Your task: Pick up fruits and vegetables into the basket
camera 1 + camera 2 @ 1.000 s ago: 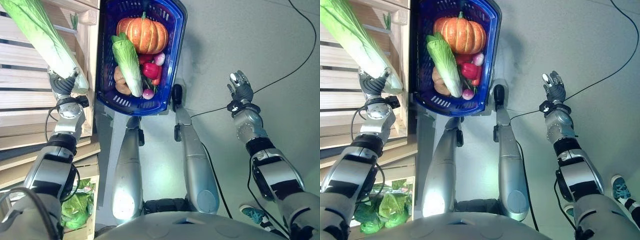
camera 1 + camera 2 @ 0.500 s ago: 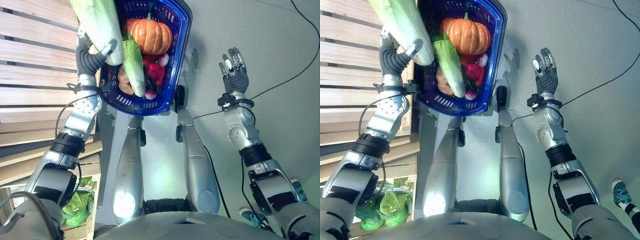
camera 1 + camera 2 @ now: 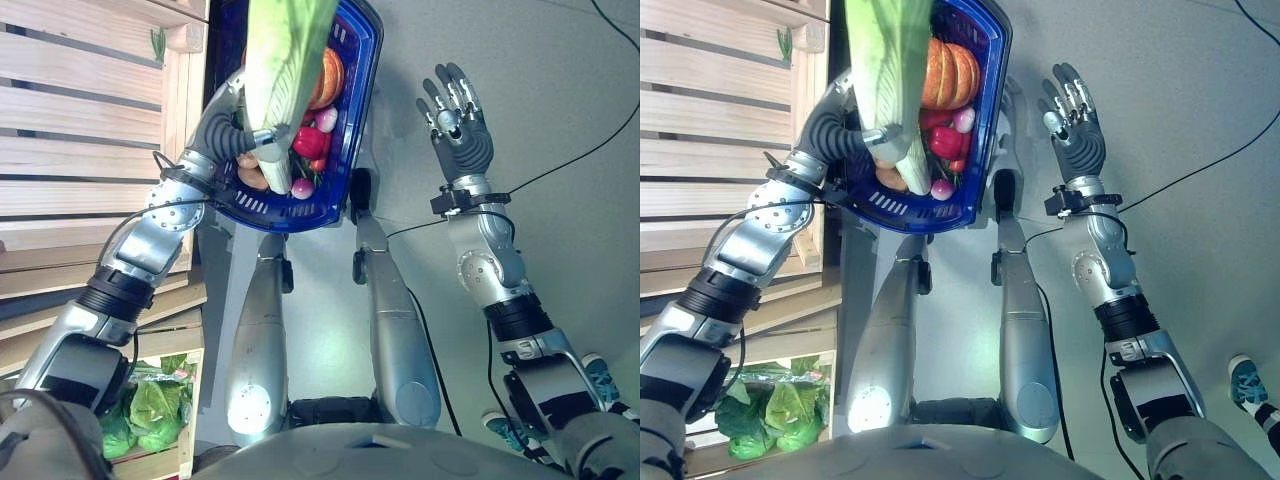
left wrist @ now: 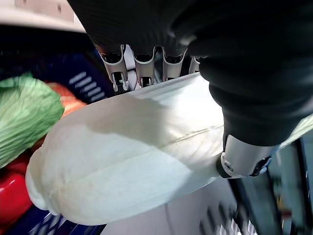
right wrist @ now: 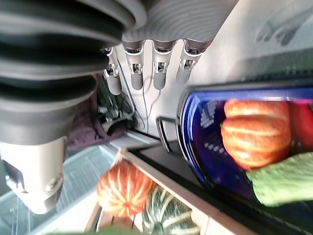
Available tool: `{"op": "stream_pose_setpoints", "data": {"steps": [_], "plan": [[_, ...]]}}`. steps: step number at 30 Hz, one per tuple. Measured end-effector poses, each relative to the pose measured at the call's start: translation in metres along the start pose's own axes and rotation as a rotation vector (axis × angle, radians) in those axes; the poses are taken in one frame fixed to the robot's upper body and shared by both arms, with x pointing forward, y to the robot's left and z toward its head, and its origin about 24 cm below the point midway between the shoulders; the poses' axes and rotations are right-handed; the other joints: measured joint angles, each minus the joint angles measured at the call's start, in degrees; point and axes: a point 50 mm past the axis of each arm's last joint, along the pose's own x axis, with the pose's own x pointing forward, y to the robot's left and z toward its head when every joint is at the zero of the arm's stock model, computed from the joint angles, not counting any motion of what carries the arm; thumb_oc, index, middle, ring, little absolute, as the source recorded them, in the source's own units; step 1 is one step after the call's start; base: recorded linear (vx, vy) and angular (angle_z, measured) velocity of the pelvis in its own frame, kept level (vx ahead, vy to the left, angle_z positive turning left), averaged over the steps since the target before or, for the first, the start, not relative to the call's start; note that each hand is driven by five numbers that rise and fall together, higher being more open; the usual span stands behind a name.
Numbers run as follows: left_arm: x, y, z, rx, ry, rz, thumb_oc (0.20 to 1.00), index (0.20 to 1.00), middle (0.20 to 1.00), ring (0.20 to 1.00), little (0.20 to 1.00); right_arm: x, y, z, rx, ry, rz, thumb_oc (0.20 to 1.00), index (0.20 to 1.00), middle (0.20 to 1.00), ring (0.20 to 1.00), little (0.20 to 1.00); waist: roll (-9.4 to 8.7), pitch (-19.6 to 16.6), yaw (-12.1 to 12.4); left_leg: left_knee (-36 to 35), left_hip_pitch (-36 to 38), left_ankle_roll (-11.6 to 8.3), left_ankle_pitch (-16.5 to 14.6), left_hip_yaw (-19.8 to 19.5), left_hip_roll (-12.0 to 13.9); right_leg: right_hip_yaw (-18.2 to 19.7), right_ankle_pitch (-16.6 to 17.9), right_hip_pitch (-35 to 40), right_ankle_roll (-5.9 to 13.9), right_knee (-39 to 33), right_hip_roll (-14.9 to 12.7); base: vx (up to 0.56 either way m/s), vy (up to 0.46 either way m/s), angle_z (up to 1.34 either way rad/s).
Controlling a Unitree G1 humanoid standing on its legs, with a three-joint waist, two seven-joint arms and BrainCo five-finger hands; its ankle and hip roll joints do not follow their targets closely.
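Observation:
My left hand (image 3: 235,140) is shut on the white base of a long napa cabbage (image 3: 285,55) and holds it upright over the blue basket (image 3: 300,212). In the left wrist view its fingers (image 4: 142,71) and thumb curl around the pale cabbage base (image 4: 127,161). Inside the basket lie an orange pumpkin (image 3: 328,78), a red pepper (image 3: 308,141), radishes (image 3: 325,120) and another green cabbage (image 5: 283,181). My right hand (image 3: 458,125) is raised beside the basket's right side, open, with spread fingers (image 5: 146,66) holding nothing.
A wooden slatted shelf (image 3: 90,120) stands to the left of the basket. Green leafy vegetables (image 3: 150,410) lie in a crate at lower left. A second pumpkin (image 5: 124,188) and a green squash (image 5: 168,218) sit on a shelf. A person's shoe (image 3: 1245,385) is at lower right.
My left hand has swung the cabbage rightward from over the wooden shelf to above the basket. My right hand has risen and drifted toward the basket, staying open.

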Motion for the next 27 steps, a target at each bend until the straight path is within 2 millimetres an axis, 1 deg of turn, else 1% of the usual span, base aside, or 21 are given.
{"op": "stream_pose_setpoints", "data": {"steps": [4,7,11,17,21,24,27], "plan": [[0.003,-0.012,0.001,0.018,0.004,-0.112,0.200,0.200,0.200,0.200,0.200,0.001,0.006,0.000,-0.028,0.042,0.068,1.000,1.000,1.000,1.000,1.000,0.05,0.0,0.0,0.0,0.0,0.00,0.0,0.1,0.0,0.1,-0.1,0.0,0.20,0.0,0.0,0.00,0.000,0.00],[0.007,-0.022,0.006,0.038,-0.016,-0.202,0.200,0.200,0.200,0.200,0.200,0.002,0.011,-0.001,-0.037,0.070,0.111,1.000,1.000,1.000,1.000,1.000,0.06,0.0,-0.1,0.0,-0.1,0.00,0.0,0.2,0.0,0.1,-0.1,-0.1,0.21,-0.1,0.0,0.00,0.000,0.00],[0.012,-0.031,0.018,0.085,-0.068,-0.289,0.200,0.200,0.200,0.200,0.200,0.006,0.020,-0.001,-0.035,0.100,0.164,1.000,1.000,1.000,1.000,1.000,0.06,0.0,-0.1,-0.1,-0.5,0.00,0.0,0.2,0.1,0.1,-0.1,-0.5,0.20,-0.2,0.0,0.00,0.000,0.00],[0.019,-0.028,0.024,0.133,-0.078,-0.315,0.200,0.200,0.200,0.200,0.200,0.009,0.019,0.002,-0.025,0.112,0.176,1.000,1.000,1.000,1.000,1.000,0.06,0.0,-0.1,-0.2,-0.5,-0.01,0.0,0.2,0.1,0.1,-0.1,-0.5,0.19,-0.2,0.1,0.00,0.000,0.00],[0.020,-0.029,0.022,0.154,-0.047,-0.351,0.200,0.200,0.200,0.200,0.200,0.007,0.017,0.001,-0.046,0.140,0.185,1.000,1.000,1.000,1.000,1.000,0.06,0.0,-0.1,-0.2,-0.6,-0.01,0.0,0.2,0.1,0.1,-0.1,-0.6,0.21,-0.3,0.1,0.00,0.000,0.00],[0.022,-0.029,0.021,0.182,-0.024,-0.383,0.200,0.200,0.200,0.200,0.200,0.006,0.015,0.000,-0.029,0.160,0.193,1.000,1.000,1.000,1.000,1.000,0.06,0.0,-0.1,-0.2,-1.0,-0.01,0.0,0.1,0.1,0.0,-0.1,-0.9,0.20,-0.3,0.1,0.00,0.000,0.00],[0.023,-0.030,0.019,0.237,0.010,-0.414,0.200,0.200,0.200,0.200,0.200,0.006,0.022,-0.001,-0.026,0.172,0.241,1.000,1.000,1.000,1.000,1.000,0.06,0.0,-0.1,-0.2,-1.0,-0.01,0.0,0.1,0.1,-0.1,0.0,-0.9,-0.01,-0.4,0.1,0.00,0.000,0.00]]}}
